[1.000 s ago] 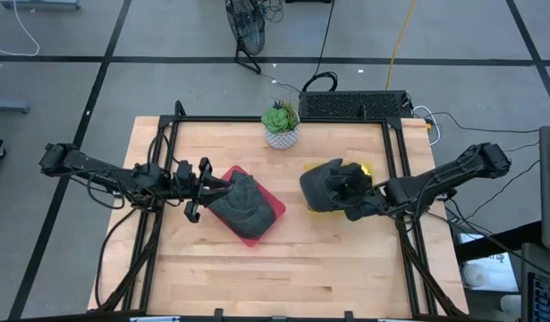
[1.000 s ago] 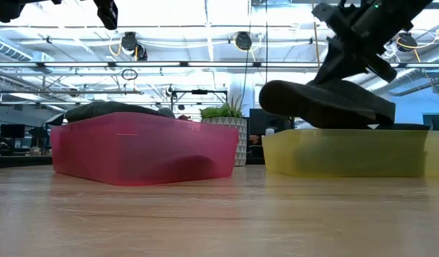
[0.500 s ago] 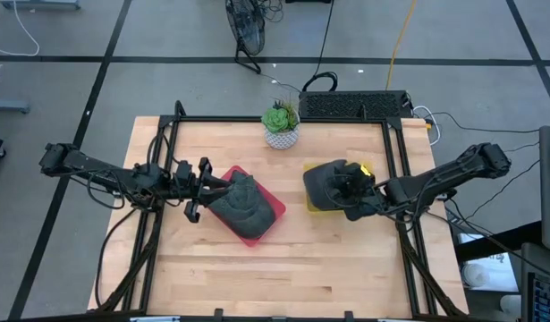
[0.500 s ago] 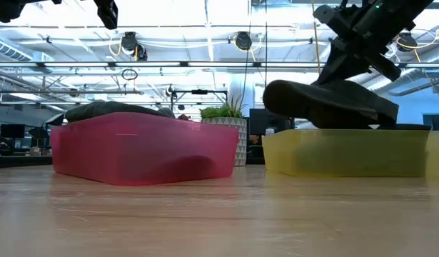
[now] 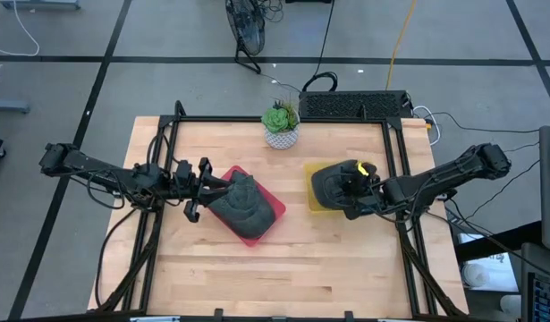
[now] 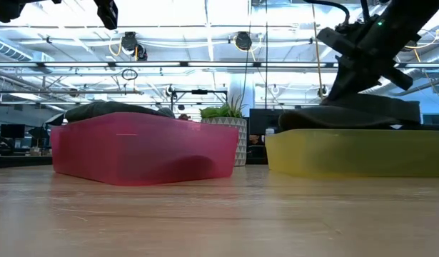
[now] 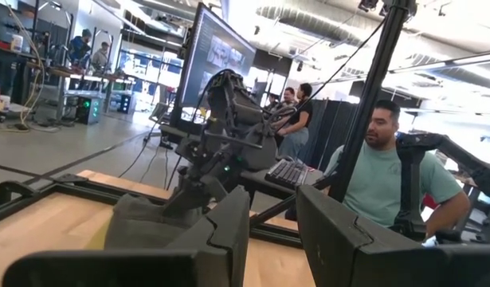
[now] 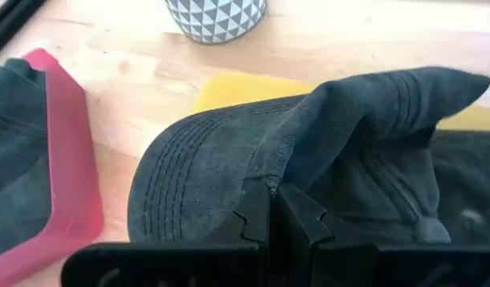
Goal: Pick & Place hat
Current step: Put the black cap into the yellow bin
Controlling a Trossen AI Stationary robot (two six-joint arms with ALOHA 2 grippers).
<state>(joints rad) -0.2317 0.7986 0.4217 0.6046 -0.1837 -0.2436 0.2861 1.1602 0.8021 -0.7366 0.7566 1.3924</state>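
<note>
Soft dark cloth: the hat (image 5: 333,186) we are handling is a cap with a stitched brim, and it folds and creases where it is pinched. We judge it light, limp in the crown, a little stiffer at the brim, not fragile and not slippery. A pinch on a fold of the crown near the brim seam holds it well enough; that is where the right gripper (image 8: 276,209) has it now, jaws closed tight on a ridge of fabric. Being floppy, the cap will sag around the grip, so the brim may catch on a bin wall or overhang it.

Position: the hat sits low over the yellow bin (image 5: 312,199), right of table centre. In the low view its underside is about level with the bin rim; we cannot tell whether it already rests inside. In the right wrist view the brim reaches out past the bin's edge toward the red bin (image 8: 65,159).

Left gripper (image 5: 196,190) waits beside the red bin, at its left edge, jaws parted with nothing between them.

Counts:
- hats: two. One in the right gripper, a second hat (image 5: 243,204) lying in the red bin, heaped above its rim.
- bins: two, one red, one yellow, well apart on the wood table (image 5: 257,268).
- potted plant (image 5: 281,123): one, at the far edge, between the bins.
- arms: two.
- people beyond the table in the left wrist view: at least two, one seated.
</note>
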